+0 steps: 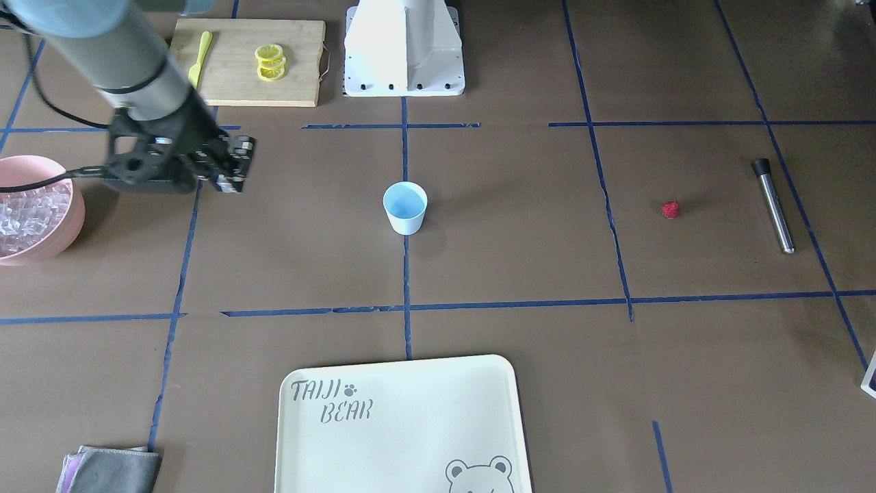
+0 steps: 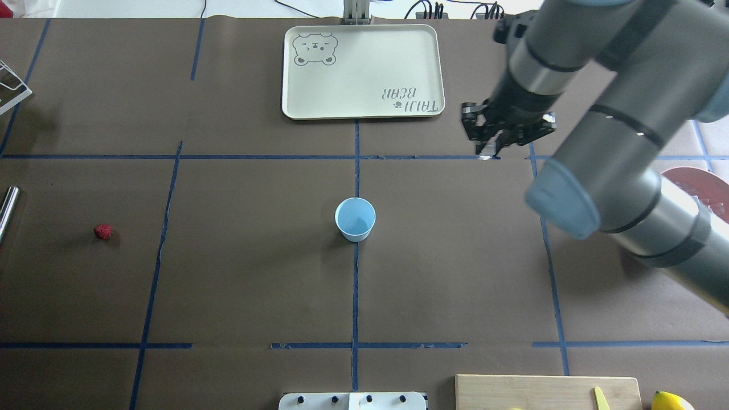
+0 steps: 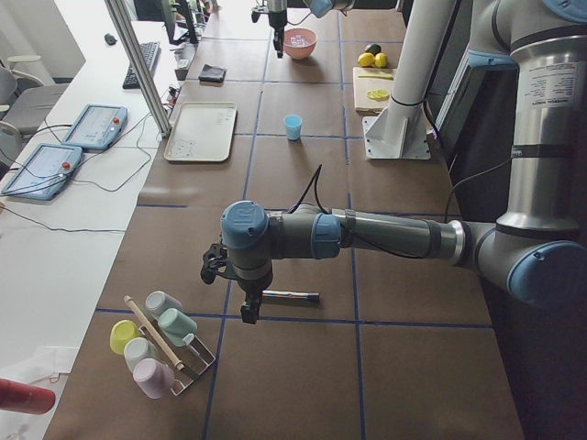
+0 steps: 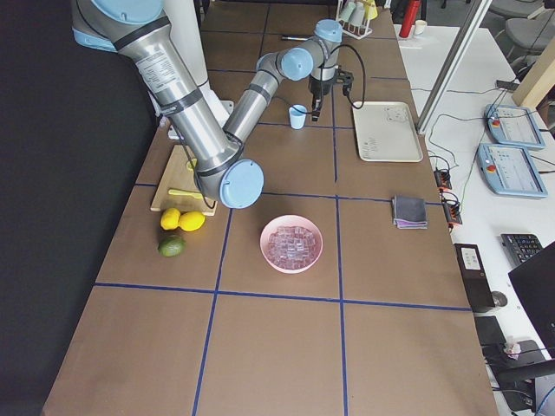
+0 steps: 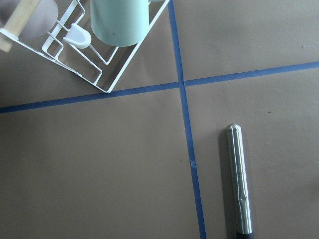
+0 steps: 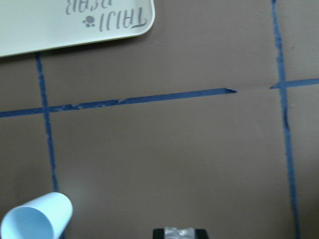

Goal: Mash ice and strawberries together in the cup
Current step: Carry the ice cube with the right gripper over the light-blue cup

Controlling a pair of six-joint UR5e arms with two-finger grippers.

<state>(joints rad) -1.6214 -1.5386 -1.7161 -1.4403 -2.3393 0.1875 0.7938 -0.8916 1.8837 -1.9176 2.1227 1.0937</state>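
The light blue cup [image 1: 405, 207] stands upright mid-table and also shows in the overhead view [image 2: 355, 219] and the right wrist view [image 6: 35, 219]; its inside looks bare. The ice [image 1: 27, 216] lies piled in a pink bowl [image 1: 72, 212]. The red raspberry [image 1: 671, 209] lies alone on the table. My right gripper [image 1: 233, 168] hangs between bowl and cup, shut on a small glassy ice cube [image 6: 179, 233]. My left gripper [image 3: 248, 312] hovers over a metal muddler [image 5: 239, 184]; it is open.
A cream tray [image 1: 397, 424] lies at the operators' edge. A cutting board [image 1: 233, 82] holds lemon slices [image 1: 271, 63] and a yellow knife [image 1: 200, 58]. A grey cloth [image 1: 113, 469] lies at the corner. A wire rack of cups [image 3: 156, 344] stands near the left gripper.
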